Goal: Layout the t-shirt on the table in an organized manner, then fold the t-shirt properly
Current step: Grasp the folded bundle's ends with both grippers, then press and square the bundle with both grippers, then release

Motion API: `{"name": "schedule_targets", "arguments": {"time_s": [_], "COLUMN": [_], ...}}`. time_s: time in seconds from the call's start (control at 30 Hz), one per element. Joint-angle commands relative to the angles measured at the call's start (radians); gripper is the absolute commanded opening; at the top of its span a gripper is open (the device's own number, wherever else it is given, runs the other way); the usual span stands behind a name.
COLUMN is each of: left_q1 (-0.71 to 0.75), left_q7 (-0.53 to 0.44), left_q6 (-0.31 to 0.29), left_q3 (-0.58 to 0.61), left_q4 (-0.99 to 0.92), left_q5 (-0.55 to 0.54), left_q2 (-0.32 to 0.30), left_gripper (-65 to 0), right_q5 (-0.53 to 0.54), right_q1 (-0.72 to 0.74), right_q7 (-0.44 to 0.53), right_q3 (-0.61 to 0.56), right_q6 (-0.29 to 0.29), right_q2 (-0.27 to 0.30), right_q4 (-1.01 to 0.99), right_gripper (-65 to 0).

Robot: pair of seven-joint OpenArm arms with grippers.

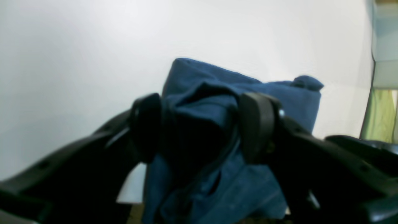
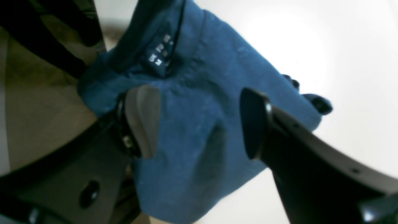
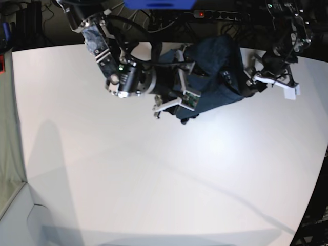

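Note:
The t-shirt is a dark blue bunched heap at the far edge of the white table, between both arms. In the left wrist view my left gripper is part open around a ridge of the t-shirt, cloth filling the gap between its black fingers. In the right wrist view my right gripper stands open, its fingers astride the t-shirt with both pad faces bare. A small white printed mark shows near a dark fold. In the base view the right gripper is at the heap's left side, the left gripper at its right.
Cables and a power strip run behind the table's far edge. Brown floor shows past that edge beside the shirt. A green and pale surface lies beyond the table on the left wrist view's right. The table's curved edge runs down the right.

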Motion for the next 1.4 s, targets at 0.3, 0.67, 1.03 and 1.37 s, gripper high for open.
{"name": "schedule_targets", "arguments": {"time_s": [0.3, 0.67, 1.03, 1.37], "left_q1": [-0.032, -0.068, -0.088, -0.186], "left_q7": [-0.013, -0.019, -0.015, -0.012], "left_q6": [-0.001, 0.002, 0.002, -0.004], "left_q3": [0.048, 0.066, 0.037, -0.055], "left_q4": [-0.05, -0.039, 0.062, -0.002], "left_q5": [-0.016, -0.024, -0.047, -0.092], "left_q2": [-0.008, -0.008, -0.001, -0.007], "left_gripper": [-27.9, -61.9, -64.8, -64.8], "right_q5": [0.016, 0.016, 0.015, 0.016], "right_q1": [0.014, 0.014, 0.026, 0.032], "right_q7": [0.022, 0.022, 0.023, 0.026], "right_q3": [0.001, 0.001, 0.001, 0.003], "right_q6": [0.006, 0.006, 0.006, 0.006], "right_q2": [-0.005, -0.005, 0.015, 0.027], "right_q4": [0.016, 0.016, 0.016, 0.016], "right_gripper": [-25.9, -25.9, -25.9, -25.9]}}
